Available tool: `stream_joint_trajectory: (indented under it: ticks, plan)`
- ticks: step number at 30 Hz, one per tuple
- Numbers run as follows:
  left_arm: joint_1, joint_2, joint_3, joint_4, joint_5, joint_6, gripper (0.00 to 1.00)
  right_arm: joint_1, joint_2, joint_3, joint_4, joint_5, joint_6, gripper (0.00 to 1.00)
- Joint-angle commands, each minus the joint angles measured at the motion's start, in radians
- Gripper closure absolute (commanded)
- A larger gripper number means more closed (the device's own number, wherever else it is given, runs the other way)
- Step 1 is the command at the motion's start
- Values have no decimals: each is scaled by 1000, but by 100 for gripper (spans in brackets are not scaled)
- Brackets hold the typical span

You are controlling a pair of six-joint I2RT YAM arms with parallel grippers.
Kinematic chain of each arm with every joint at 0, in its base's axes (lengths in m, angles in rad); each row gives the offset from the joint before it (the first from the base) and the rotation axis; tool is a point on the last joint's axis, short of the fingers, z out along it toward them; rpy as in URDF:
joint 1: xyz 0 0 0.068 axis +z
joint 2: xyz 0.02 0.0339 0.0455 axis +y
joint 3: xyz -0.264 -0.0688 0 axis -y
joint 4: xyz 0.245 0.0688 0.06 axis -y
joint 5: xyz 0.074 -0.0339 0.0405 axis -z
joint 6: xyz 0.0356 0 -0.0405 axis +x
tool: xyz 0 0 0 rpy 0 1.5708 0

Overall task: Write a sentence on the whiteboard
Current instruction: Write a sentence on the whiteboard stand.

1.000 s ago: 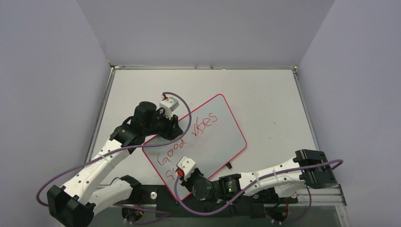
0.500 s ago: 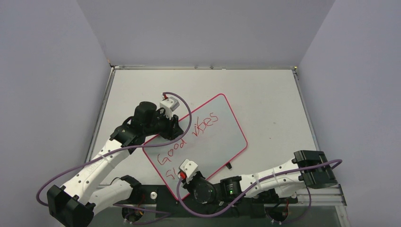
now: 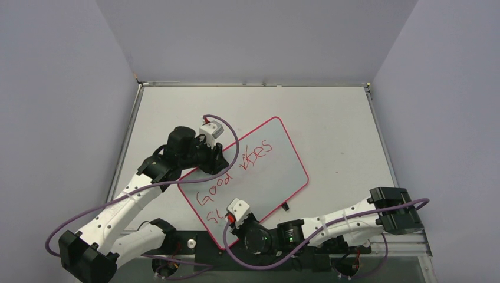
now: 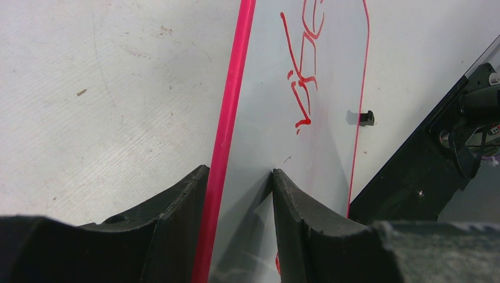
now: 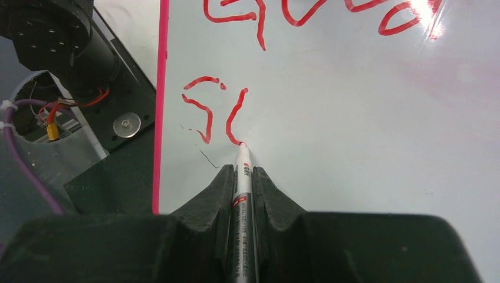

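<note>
Now my right tool (image 5: 242, 177), clamped on the marker (image 5: 243, 194), starts the sentence's (image 5: 236, 115) second line; my left tool (image 4: 239, 183) grips the whiteboard (image 3: 277, 159) edge; next stroke continues rightward.

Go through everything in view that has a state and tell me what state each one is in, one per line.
whiteboard: held tilted above the table, one long edge gripped.
sentence: unfinished, top line written, second line just begun.
marker: uncapped, tip on the board at the end of a red stroke.
left hand: clamped over the board's pink edge.
right hand: shut on the marker.
</note>
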Motion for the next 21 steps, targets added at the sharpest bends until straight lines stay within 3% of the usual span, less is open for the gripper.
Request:
stream_joint_trajectory:
  ticks: [1,21]
  plan:
    - [-1,-4,18,46,-72,34,100,-19,-25,4,-35,61,-33,100]
    - [-2,2,19,44,-75,34,100,-98,-37,54,-28,41,-125,100]
